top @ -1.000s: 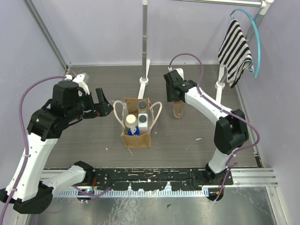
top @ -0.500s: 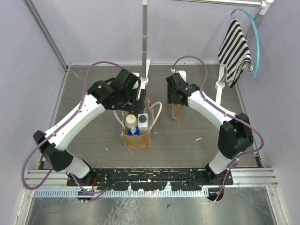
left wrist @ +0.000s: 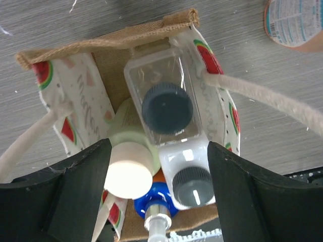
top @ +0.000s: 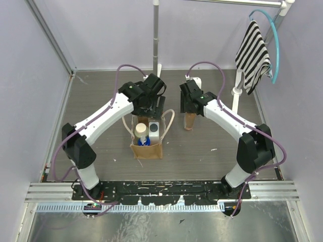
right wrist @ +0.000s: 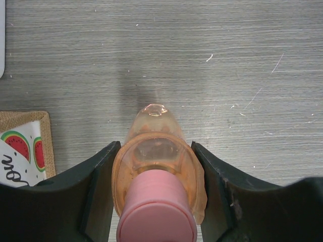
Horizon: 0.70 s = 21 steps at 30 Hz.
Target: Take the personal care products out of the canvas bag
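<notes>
My left arm has swung in from the left side, and the left gripper [left wrist: 157, 151] now hangs over the canvas bag [top: 147, 149]. The table [top: 96, 101] is grey wood-grain, the walls are lilac, and a striped cloth [top: 252, 53] hangs at the far right. The bag's lining is printed with watermelon slices and script lettering (too partial for me to read).

The left jaws are spread wide above four bottles, gripping none. These are the clear bottle with dark cap [left wrist: 166, 108], the cream-capped bottle [left wrist: 130, 169], the white bottle with grey cap [left wrist: 193, 185] and the blue bottle [left wrist: 151, 201], all upright in the bag.

The right gripper [right wrist: 155, 151] pinches the pink-orange bottle [right wrist: 156, 206], which stands on the table to the right of the bag.
</notes>
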Each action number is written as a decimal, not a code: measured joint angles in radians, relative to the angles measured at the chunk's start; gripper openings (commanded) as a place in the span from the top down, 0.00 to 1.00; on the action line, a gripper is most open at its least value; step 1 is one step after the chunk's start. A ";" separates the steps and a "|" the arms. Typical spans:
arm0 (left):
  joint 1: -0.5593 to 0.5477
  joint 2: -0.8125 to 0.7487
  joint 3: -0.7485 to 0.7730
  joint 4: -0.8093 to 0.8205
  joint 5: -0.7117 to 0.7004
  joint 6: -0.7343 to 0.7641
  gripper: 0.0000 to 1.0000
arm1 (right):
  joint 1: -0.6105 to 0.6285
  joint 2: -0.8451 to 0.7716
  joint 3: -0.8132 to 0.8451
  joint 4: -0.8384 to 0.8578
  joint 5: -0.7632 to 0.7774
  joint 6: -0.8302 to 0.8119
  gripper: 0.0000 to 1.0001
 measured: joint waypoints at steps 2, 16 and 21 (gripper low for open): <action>0.000 0.034 0.000 0.011 0.001 0.000 0.19 | 0.000 0.000 0.000 0.000 -0.002 0.000 0.56; 0.000 0.087 0.000 0.103 -0.021 0.016 0.44 | 0.008 -0.134 0.000 0.008 -0.024 0.000 0.05; 0.000 0.105 -0.001 0.118 -0.032 0.025 0.14 | 0.014 -0.230 0.029 0.008 -0.018 0.000 0.04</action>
